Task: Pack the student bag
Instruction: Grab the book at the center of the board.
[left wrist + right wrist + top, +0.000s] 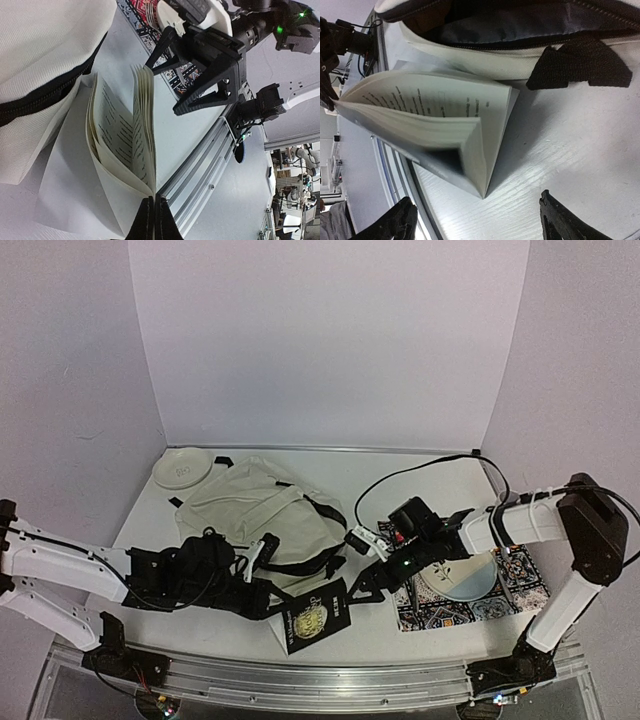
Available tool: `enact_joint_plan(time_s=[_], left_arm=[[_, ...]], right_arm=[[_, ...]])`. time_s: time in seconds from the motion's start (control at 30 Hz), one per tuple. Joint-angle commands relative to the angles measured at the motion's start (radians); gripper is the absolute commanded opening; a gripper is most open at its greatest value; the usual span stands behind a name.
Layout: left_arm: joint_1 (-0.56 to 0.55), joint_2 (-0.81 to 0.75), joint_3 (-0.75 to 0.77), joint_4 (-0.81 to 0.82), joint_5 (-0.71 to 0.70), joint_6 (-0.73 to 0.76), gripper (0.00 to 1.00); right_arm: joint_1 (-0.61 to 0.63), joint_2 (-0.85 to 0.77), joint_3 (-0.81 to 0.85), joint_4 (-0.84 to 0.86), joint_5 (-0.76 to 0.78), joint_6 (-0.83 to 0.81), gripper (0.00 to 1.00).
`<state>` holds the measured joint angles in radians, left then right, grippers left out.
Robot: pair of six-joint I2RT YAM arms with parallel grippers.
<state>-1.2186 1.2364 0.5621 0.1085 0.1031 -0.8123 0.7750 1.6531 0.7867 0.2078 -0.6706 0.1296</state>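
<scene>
The student bag (258, 510), a cream backpack with a black zipper, lies at the centre left of the table. A book with a black cover and a gold emblem (315, 618) stands tilted in front of the bag. My left gripper (268, 602) is shut on the book's edge. In the left wrist view the book's pages (120, 135) fan open above the shut fingers (148, 222), beside the bag (40, 60). My right gripper (372, 573) hangs open just right of the book, touching nothing. In the right wrist view the book (435, 130) lies before the bag's dark opening (520, 25).
A white plate (182, 468) sits at the back left. A patterned mat (500, 602) at the right carries a shallow dish (462, 580). The bag's black strap end (580, 65) lies on the table. The metal rail of the table's front edge (300, 680) runs close in front of the book.
</scene>
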Motion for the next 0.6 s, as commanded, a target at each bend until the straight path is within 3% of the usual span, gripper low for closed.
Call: enact_joint_plan(time_s=[0.0,0.57], left_arm=[[-0.004,-0.041,0.021,0.002,-0.043,0.035,0.0],[-0.004,-0.125,0.042,0.046,-0.007,0.053,0.0]], right_arm=[[0.001,-0.061,-0.049,0.082,-0.146,0.031,0.87],[0.002,0.024,-0.032,0.237,-0.262,0.04,0.92]])
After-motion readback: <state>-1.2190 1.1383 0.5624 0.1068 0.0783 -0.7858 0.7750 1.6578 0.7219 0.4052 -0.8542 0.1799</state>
